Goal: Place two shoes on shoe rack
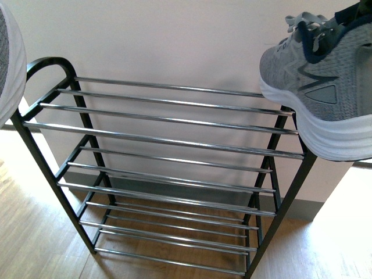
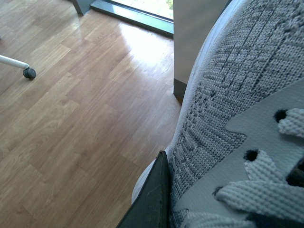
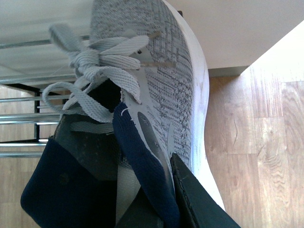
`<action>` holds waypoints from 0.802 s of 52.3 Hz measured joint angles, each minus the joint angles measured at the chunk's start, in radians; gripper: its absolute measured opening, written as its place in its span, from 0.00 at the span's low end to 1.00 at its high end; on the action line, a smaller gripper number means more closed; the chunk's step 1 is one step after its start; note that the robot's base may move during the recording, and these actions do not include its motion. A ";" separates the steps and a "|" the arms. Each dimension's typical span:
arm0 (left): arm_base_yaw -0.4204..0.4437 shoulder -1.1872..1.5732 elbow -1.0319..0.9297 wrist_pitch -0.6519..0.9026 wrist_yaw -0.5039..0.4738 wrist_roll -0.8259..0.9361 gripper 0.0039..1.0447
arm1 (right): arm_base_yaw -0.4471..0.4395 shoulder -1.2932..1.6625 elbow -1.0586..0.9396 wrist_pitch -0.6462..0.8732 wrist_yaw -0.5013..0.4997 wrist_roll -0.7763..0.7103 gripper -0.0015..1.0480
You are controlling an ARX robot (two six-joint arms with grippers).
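Note:
Two grey knit sneakers with white soles are held in the air. In the front view one sneaker [image 1: 8, 64] shows only its toe at the far left edge, beside the shoe rack's [image 1: 168, 139] black end loop. The other sneaker [image 1: 322, 87] hangs at the upper right, its sole just over the right end of the top chrome rods. My left gripper [image 2: 209, 209] is shut on the grey sneaker [image 2: 237, 95], one black finger [image 2: 153, 199] pressed against its side. My right gripper [image 3: 159, 190] is shut on the navy collar of its sneaker [image 3: 166, 80], with one finger [image 3: 194, 199] outside.
The rack stands against a pale wall [image 1: 174, 40] on a wooden floor [image 1: 35, 232], with several tiers of bare rods. A chair caster [image 2: 29, 72] rests on the floor in the left wrist view. A grey skirting board [image 1: 302, 209] runs behind the rack.

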 joint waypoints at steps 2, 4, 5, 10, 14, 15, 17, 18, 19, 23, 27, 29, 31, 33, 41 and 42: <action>0.000 0.000 0.000 0.000 0.000 0.000 0.02 | 0.023 0.000 0.011 -0.016 0.023 0.005 0.02; 0.000 0.000 0.000 0.000 0.000 0.000 0.02 | 0.040 0.000 0.020 -0.021 0.035 0.005 0.02; 0.000 0.000 0.000 0.000 0.000 0.000 0.02 | 0.047 0.000 0.021 -0.021 0.038 0.005 0.02; 0.000 0.000 0.000 0.000 0.000 0.000 0.02 | 0.094 -0.006 0.057 -0.028 0.049 0.003 0.02; 0.000 0.000 0.000 0.000 0.000 0.000 0.02 | 0.127 -0.027 0.069 -0.039 0.044 0.000 0.02; 0.000 0.000 0.000 0.000 0.000 0.000 0.02 | 0.134 -0.033 0.069 -0.042 0.043 -0.002 0.02; 0.000 0.000 0.000 0.000 0.000 0.000 0.02 | 0.151 -0.055 0.069 -0.048 0.039 -0.005 0.02; 0.000 0.000 0.000 0.000 0.000 0.000 0.02 | 0.156 -0.063 0.069 -0.052 0.039 -0.005 0.02; 0.000 0.000 0.000 0.000 0.000 0.000 0.02 | 0.161 -0.071 0.071 -0.059 0.036 -0.005 0.02; 0.000 0.000 0.000 0.000 0.000 0.000 0.02 | 0.176 -0.100 0.076 -0.072 0.042 -0.002 0.02; 0.000 0.000 0.000 0.000 0.000 0.000 0.02 | 0.180 -0.108 0.092 -0.100 0.031 0.027 0.02; 0.000 0.000 0.000 0.000 0.000 0.000 0.02 | 0.180 -0.108 0.097 -0.101 0.045 0.041 0.02; 0.000 0.000 0.000 0.000 0.000 0.000 0.02 | 0.179 -0.106 0.098 -0.102 0.052 0.055 0.02; 0.000 0.000 0.000 0.000 0.000 0.000 0.02 | 0.172 -0.101 0.100 -0.113 0.033 0.077 0.02; 0.000 0.000 0.000 0.000 0.000 0.000 0.02 | 0.158 -0.077 0.101 -0.100 0.048 0.124 0.02; 0.000 0.000 0.000 0.000 0.000 0.000 0.02 | 0.155 -0.071 0.101 -0.094 0.050 0.131 0.02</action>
